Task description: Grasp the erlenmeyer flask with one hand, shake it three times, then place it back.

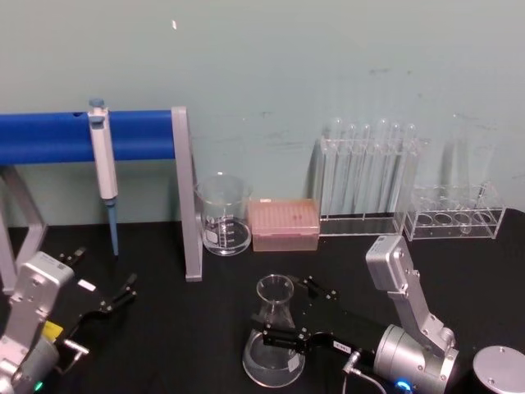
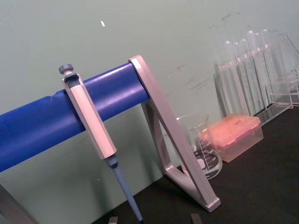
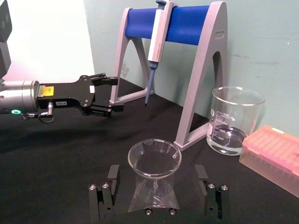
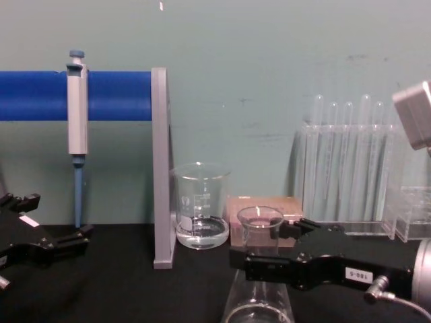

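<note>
The erlenmeyer flask [image 1: 274,355], clear glass with a wide base and flared rim, stands upright on the black table [image 1: 180,345] near its front centre. My right gripper [image 1: 279,310] reaches in from the right at neck height. Its jaws are open, one on each side of the flask [image 3: 154,186], with a gap showing between each finger [image 3: 112,179] and the glass. In the chest view the flask's rim [image 4: 260,219] rises just above the right gripper [image 4: 262,245]. My left gripper [image 1: 102,275] rests open and holding nothing at the front left, also seen across the table as the left gripper [image 3: 114,94].
A blue pipette stand [image 1: 82,135] with a hanging pipette [image 1: 104,164] and grey upright [image 1: 187,205] stands at back left. A glass beaker [image 1: 223,213], pink tip box [image 1: 284,223] and two test tube racks [image 1: 369,176] [image 1: 455,213] line the wall. A silver disc [image 1: 500,369] lies front right.
</note>
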You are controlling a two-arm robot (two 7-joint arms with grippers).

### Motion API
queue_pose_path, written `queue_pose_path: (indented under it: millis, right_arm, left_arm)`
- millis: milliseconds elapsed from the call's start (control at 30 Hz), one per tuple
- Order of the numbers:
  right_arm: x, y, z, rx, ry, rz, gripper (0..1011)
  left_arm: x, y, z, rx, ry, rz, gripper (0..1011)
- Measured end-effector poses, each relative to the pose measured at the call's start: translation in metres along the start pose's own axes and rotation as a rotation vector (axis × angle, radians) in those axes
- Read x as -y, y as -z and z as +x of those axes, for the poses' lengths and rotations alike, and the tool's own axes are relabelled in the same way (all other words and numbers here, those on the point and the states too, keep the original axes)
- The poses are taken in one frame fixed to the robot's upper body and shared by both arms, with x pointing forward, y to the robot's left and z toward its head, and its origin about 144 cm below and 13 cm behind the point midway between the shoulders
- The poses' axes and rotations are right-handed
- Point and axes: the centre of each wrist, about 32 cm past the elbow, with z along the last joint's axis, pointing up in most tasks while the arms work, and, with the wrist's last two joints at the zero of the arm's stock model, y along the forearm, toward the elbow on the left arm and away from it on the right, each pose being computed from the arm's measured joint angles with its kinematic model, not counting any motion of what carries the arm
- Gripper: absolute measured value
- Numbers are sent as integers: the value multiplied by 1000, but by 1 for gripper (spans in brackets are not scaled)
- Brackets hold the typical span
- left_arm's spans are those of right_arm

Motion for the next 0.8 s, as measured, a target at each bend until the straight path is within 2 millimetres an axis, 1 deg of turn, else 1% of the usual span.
queue_pose_path:
  millis: [467,600,800]
  right_arm:
    - [1,0,0,-1,1,5,1003]
    - [4,0,-1,-2,2,10,1002]
    - [13,-1,-5,-6,9,22,1002]
  left_arm:
    - [0,0,0,0,0,0,1001]
    - [0,0,0,0,0,0,1001]
    - [0,0,0,0,0,0,1001]
